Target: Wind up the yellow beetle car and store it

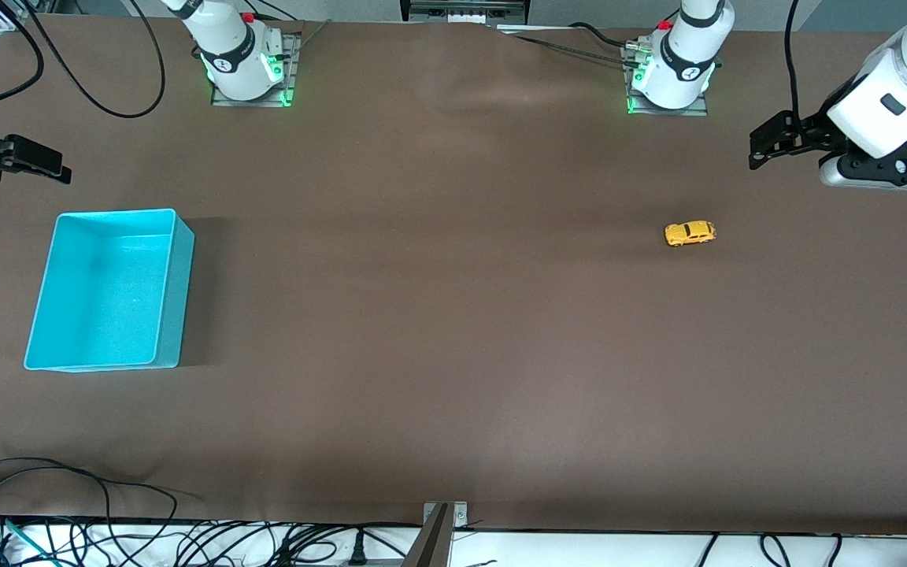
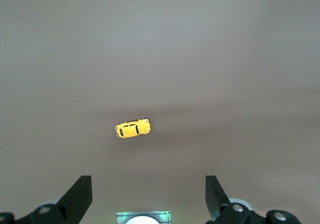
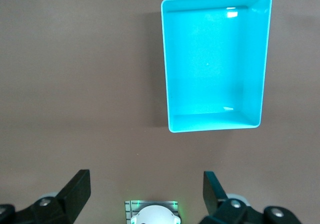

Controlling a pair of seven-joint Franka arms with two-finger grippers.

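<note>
We see the yellow beetle car point(image 1: 690, 233) alone on the brown table point(image 1: 438, 331) toward the left arm's end, the turquoise bin point(image 1: 172, 299) well apart. The left gripper point(image 1: 768, 146) and right gripper point(image 1: 28, 161) hover, fingers apart, holding nothing.

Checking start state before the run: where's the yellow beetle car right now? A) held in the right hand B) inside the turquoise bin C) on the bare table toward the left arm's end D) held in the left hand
C: the yellow beetle car sits alone on the brown table, the turquoise bin holds nothing, and both hands are open and empty.
</note>
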